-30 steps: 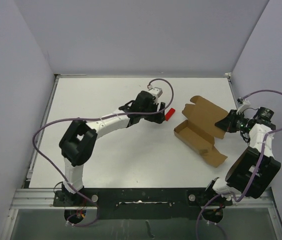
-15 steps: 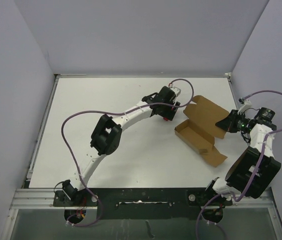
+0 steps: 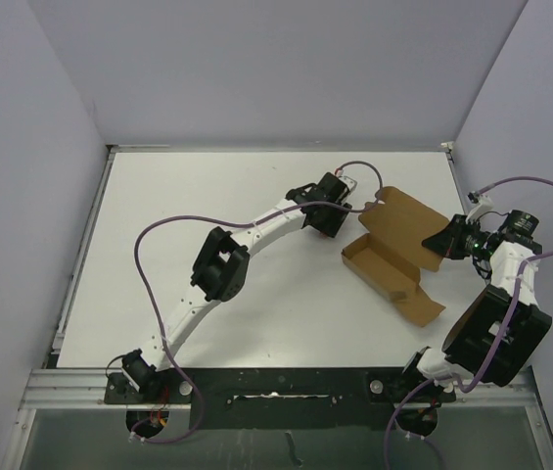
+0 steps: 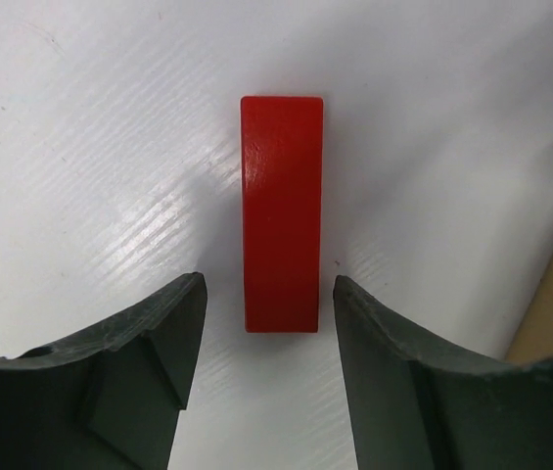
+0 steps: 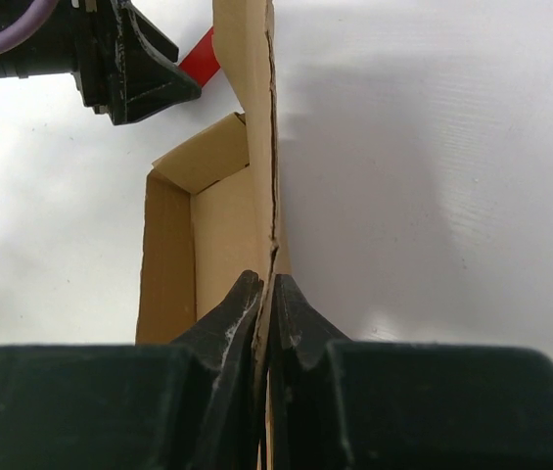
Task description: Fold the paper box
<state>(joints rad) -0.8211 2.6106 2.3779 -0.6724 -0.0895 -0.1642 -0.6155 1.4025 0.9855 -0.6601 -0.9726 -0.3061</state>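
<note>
Box (image 3: 393, 257): brown card, right half of table (image 3: 188, 206), near right edge, mid-depth. Tray open, flaps spread, lid not down.
R gripper (image 5: 264, 290): jaws pressed together on box's raised panel, thin card pinched betw. them. Box + R gripper same as 1 s ago.
L gripper (image 3: 332, 211): arm stretched further twd right edge since then, now just beside box's far-left corner. Jaws spread, red block (image 4: 281, 211) flat on table betw. them, no contact seen.
Judgement: fold no further on; L arm busy w/ block, not box.
</note>
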